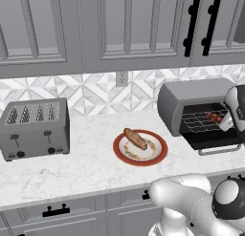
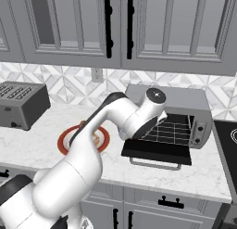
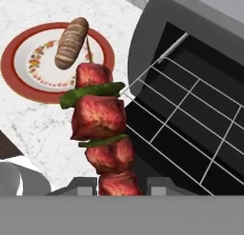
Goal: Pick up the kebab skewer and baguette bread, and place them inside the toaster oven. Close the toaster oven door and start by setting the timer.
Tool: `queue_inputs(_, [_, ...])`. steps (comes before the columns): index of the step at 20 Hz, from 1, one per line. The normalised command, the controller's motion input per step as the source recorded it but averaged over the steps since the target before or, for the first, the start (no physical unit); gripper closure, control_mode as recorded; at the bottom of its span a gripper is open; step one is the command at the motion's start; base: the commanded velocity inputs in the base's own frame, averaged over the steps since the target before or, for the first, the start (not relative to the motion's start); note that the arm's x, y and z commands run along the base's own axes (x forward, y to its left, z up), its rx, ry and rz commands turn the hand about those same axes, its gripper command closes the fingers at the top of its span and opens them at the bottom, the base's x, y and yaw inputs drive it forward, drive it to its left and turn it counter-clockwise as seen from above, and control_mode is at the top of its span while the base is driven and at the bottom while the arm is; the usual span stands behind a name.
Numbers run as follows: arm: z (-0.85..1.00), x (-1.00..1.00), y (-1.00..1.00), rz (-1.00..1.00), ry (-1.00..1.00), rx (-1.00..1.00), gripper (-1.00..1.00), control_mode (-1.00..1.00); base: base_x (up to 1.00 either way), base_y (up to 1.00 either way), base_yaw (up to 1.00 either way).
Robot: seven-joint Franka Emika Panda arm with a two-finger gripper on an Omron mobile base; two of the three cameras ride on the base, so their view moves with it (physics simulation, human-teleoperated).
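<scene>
The marble counter (image 1: 86, 158) carries a toaster (image 1: 34, 128), red-rimmed plate (image 1: 158, 156) and the toaster oven (image 1: 191, 94)

The arm comes up off the base, bends hard at the elbow and stretches forward and right, so the wrist sits right at the toaster oven (image 1: 201, 106) mouth, just above the dropped door (image 2: 157, 151). From the left base view the white hand is at the right side of the opening, in front of the rack. The gripper (image 3: 119, 184) is clamped on the kebab skewer (image 3: 101, 129), fingers on either side of its lowest chunk, with the skewer sticking out from the hand beside the oven's left front edge.
</scene>
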Motion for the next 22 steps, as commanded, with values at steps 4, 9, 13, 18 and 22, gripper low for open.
queue_inputs(4, [-0.11,0.02,0.0,0.0,0.0,0.0,1.0,-1.0,0.0,0.0,0.0])
queue_inputs(9, [-0.1,0.08,0.01,0.0,-0.01,0.0,1.0,-1.0,0.0,0.0,0.0])
queue_inputs(13, [-0.06,0.29,0.09,-0.01,-0.01,0.0,1.0,-1.0,0.0,0.0,0.0])
queue_inputs(18, [-0.12,0.15,0.14,-0.11,0.0,0.0,1.0,-1.0,0.0,0.0,0.0])
queue_inputs(22, [-0.01,0.15,0.07,-0.21,0.0,0.0,1.0,-1.0,0.0,0.0,0.0])
